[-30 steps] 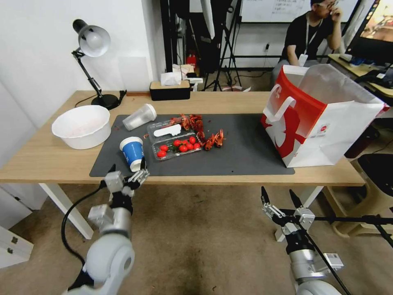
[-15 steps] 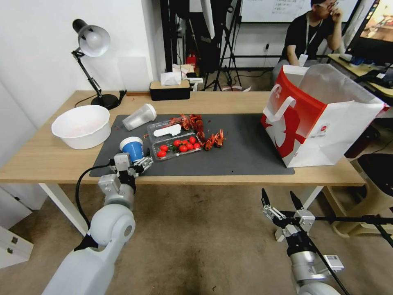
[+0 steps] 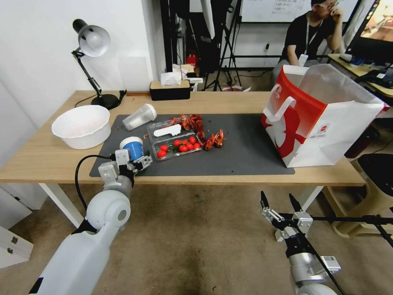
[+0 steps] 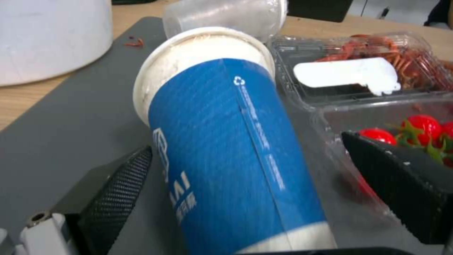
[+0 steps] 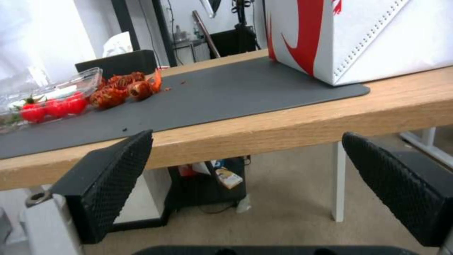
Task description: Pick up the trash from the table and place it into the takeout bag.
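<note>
A blue-and-white paper cup [image 3: 132, 148] lies on its side on the dark grey mat [image 3: 245, 151] near the table's [image 3: 229, 100] front left edge. My left gripper [image 3: 134, 160] is open around the cup's lower half, one finger on each side; in the left wrist view the blue cup [image 4: 226, 152] sits between the black fingers [image 4: 118, 191] with a clear gap on one side. A clear plastic cup [image 3: 140, 116] lies on its side behind it. The takeout bag [image 3: 323, 119] stands open at the right end. My right gripper [image 3: 282, 203] hangs open below the table's front edge.
A white bowl [image 3: 81, 126] sits at the left. A clear plastic box of red tomatoes [image 3: 178, 146] lies right beside the blue cup, with red crayfish shells [image 3: 215, 140] next to it. A desk lamp [image 3: 92, 41] and a black tissue box [image 3: 170, 89] stand at the back.
My left arm has reached forward and down, bringing its open fingers around the blue cup. The right gripper has sunk slightly.
</note>
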Controlling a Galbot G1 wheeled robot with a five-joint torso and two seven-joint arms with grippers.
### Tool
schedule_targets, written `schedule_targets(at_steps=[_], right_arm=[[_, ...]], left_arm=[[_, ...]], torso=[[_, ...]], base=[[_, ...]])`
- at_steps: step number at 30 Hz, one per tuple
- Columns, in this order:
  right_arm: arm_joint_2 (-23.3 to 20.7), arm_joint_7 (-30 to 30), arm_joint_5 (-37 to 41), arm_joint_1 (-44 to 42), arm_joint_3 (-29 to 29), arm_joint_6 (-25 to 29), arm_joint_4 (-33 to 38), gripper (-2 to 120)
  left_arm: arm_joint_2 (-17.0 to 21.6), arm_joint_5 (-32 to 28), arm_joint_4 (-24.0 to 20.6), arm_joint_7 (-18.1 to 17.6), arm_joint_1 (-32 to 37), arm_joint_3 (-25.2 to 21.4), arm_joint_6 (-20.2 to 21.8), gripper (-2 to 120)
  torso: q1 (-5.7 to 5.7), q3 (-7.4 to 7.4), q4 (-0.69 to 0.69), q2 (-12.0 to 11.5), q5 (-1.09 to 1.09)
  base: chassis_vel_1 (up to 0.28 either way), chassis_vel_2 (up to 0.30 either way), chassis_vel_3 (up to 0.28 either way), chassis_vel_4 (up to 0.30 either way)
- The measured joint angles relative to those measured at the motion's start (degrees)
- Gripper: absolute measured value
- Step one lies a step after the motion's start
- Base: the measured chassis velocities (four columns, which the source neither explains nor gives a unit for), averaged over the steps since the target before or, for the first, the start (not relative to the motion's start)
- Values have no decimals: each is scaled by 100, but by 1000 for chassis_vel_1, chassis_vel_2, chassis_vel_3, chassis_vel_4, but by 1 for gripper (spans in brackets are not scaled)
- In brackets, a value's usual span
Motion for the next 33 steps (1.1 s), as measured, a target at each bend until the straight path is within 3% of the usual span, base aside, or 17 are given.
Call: schedule_targets(at_steps=[12, 21, 28, 32, 33], right_arm=[[24, -1, -44, -13, -4, 13, -13, 100], [93, -1, -122, -56, -28, 70, -107, 100], [158, -1, -228, -48, -101, 87, -195, 100], [169, -2, -262, -47, -108, 88, -202, 100], [174, -1, -273, -47, -108, 88, -201, 100]], left_arm=[[19, -316, 138, -97, -206, 26, 22, 98], [40, -920, 387, -483, -600, 71, 207, 63], [115, -950, 431, -476, -600, 52, 95, 41], [178, -887, 286, -94, -563, 3, -366, 30], [230, -782, 199, 205, -558, -10, -706, 27]], torso=[[0, 0, 0, 1, 0], [-1, 0, 0, 0, 0], [-1, 0, 0, 1, 0], [-1, 0, 0, 1, 0], [0, 0, 0, 1, 0]], base=[[0, 0, 0, 0], [0, 0, 0, 0], [0, 0, 0, 0], [0, 0, 0, 0], [0, 0, 0, 0]])
